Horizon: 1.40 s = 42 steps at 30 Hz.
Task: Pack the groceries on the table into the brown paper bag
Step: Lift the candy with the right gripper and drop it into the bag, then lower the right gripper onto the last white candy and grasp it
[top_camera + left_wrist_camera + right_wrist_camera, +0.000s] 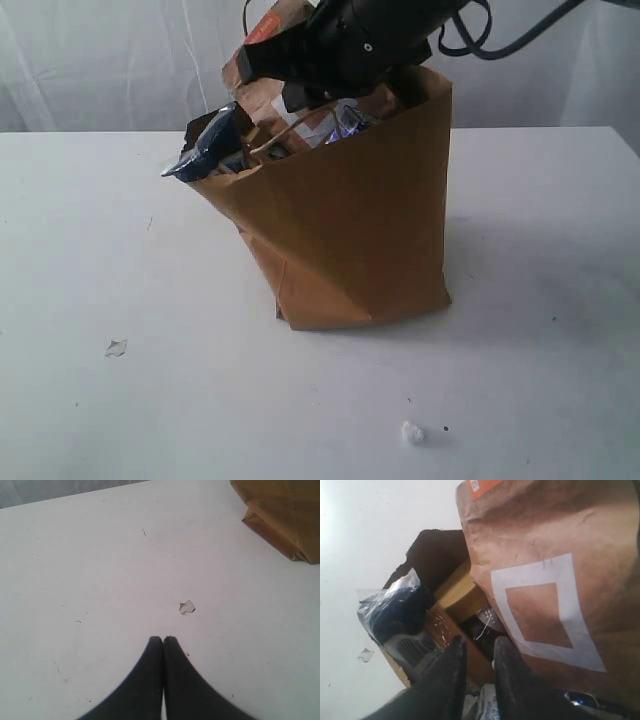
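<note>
The brown paper bag (350, 230) stands creased in the middle of the table (100, 300). A kraft pouch with an orange strip (262, 45) (545, 580) sticks up out of its mouth, leaning behind my right gripper. A long printed packet (205, 150) (395, 610) pokes out over the bag's left rim. My right gripper (477, 642) is over the bag's mouth with its fingers slightly apart and nothing between them; the pouch lies beside one finger. A tan, lid-like shape (462, 592) shows deeper in the bag. My left gripper (162, 640) hangs shut and empty over the bare table.
A small clear scrap (116, 348) (187, 607) lies on the table left of the bag, just ahead of my left gripper. A white crumb (412, 432) sits near the front edge. The bag's bottom corner (285, 520) shows in the left wrist view.
</note>
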### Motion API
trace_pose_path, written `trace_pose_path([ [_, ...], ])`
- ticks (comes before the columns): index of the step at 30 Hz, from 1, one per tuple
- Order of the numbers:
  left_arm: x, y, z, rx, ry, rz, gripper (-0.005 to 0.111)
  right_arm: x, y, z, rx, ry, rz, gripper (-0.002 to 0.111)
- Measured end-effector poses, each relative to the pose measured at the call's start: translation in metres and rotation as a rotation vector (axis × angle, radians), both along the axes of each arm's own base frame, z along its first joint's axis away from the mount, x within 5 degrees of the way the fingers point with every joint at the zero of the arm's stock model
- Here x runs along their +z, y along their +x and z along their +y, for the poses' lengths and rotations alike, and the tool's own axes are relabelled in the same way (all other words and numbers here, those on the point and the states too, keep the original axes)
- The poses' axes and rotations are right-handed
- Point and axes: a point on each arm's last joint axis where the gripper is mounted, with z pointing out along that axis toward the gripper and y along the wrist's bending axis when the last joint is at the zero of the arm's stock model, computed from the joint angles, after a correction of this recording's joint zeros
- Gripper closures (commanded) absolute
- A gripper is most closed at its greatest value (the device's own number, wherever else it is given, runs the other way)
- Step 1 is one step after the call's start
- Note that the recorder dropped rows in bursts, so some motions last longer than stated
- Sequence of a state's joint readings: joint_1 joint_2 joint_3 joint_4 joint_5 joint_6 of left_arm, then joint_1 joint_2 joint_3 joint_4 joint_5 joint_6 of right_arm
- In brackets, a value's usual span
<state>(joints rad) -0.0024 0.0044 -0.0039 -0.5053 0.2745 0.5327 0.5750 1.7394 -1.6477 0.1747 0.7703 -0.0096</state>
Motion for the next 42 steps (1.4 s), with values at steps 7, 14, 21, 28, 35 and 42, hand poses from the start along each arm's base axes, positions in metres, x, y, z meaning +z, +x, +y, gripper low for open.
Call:
trace_pose_path([
  [7, 0.000, 0.000, 0.000, 0.000, 0.000, 0.000, 0.107, -0.002, -0.003, -0.002, 0.008, -0.038, 0.027, 0.093],
  [14, 0.000, 0.000, 0.000, 0.000, 0.000, 0.000, 0.107, 0.018, -0.024, -0.030, 0.013, -0.233, 0.020, 0.108],
  [21, 0.000, 0.000, 0.000, 0.000, 0.000, 0.000, 0.107, 0.068, -0.064, -0.092, -0.163, -0.519, -0.110, 0.108],
  [28, 0.000, 0.000, 0.000, 0.000, 0.000, 0.000, 0.107, -0.003, -0.111, -0.093, -0.083, -0.377, 0.260, 0.108],
  [35, 0.000, 0.000, 0.000, 0.000, 0.000, 0.000, 0.107, -0.119, -0.147, -0.098, -0.057, -0.401, 0.616, 0.108],
  [42, 0.000, 0.000, 0.000, 0.000, 0.000, 0.000, 0.107, -0.137, -0.143, -0.078, -0.010, -0.225, 0.649, 0.086],
])
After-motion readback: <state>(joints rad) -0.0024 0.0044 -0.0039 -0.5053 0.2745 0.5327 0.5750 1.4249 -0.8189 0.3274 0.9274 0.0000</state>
